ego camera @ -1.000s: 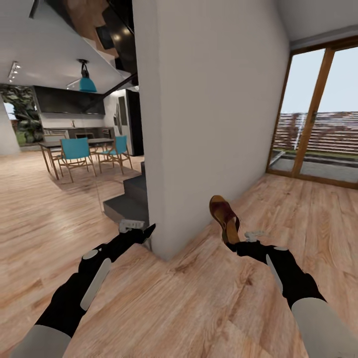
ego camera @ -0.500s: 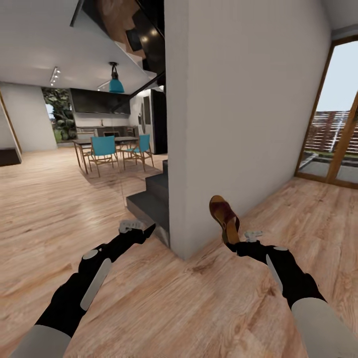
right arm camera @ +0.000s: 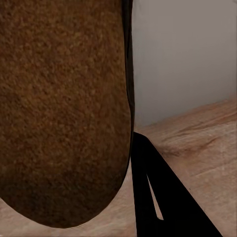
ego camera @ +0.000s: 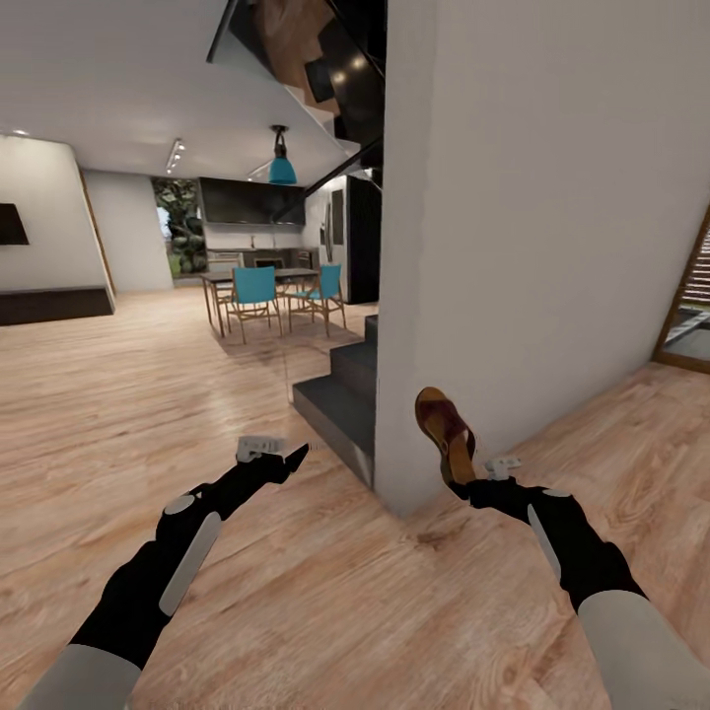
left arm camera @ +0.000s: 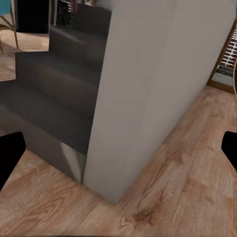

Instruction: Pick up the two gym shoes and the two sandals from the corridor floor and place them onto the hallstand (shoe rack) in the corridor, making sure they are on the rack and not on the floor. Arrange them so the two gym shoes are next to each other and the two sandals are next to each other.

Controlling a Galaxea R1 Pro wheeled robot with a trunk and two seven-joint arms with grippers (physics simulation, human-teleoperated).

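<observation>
In the head view, your right end effector (ego camera: 471, 480) holds one sandal (ego camera: 444, 429) by its heel end. The sandal stands up from the grip, with its toe pointing to about 11 o'clock, in front of the grey wall (ego camera: 552, 227), and it is clear of the corridor floor (ego camera: 325, 602). I judge that it is light and rather stiff in the sole, but the woven straps are soft, so a grip on the sole edge near the heel, as you have now, is the safer place. Because it is held at one end, it may swing or slip when the base turns. Your left end effector (ego camera: 274, 452) hangs at about 9 o'clock from the sandal, well apart from it, and it carries nothing. The dark stair steps (ego camera: 340, 394) lie between the two arms, farther away, and blue chairs (ego camera: 254, 291) stand at a dining table behind them.

In the left wrist view, the two black fingertips (left arm camera: 11, 155) stand wide apart, with only the wall corner, the steps and the floor between them. This view makes the wide opening clear.

In the right wrist view, the tan-brown footbed (right arm camera: 64, 108) is very near the camera, and one dark finger (right arm camera: 158, 197) lies along the edge of the sandal. Here you see the contact closely, but not the straps.
</observation>
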